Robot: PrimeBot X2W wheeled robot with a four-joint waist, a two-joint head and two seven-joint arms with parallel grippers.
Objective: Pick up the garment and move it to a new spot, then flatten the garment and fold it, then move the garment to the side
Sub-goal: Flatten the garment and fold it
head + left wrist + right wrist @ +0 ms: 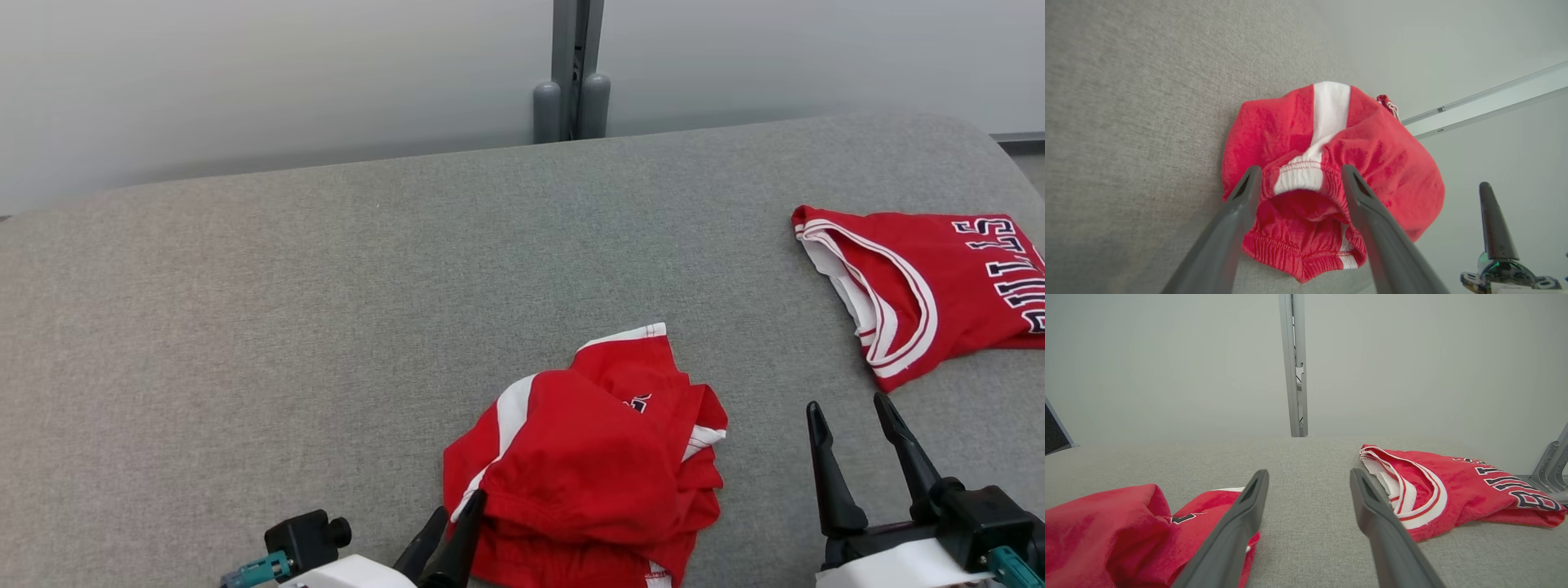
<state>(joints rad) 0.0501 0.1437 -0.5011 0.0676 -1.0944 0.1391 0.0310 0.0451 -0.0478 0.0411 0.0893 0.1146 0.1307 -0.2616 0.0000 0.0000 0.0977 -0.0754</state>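
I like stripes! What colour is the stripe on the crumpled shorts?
White stripe on red shorts; best in left wrist view.

"BULLS" across the red jersey point(951, 273)

surface: grey padded top point(326, 286) | front: crumpled red shorts point(588, 457) | right: red jersey point(947, 286)

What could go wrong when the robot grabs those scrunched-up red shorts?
1. The shorts are bunched in layers. The open left gripper straddles the waistband, so it might pinch several layers together, and the shorts would lift as a lump instead of spreading out.
2. The jersey lies close beyond the open right gripper; a wide move there could snag or drag it.
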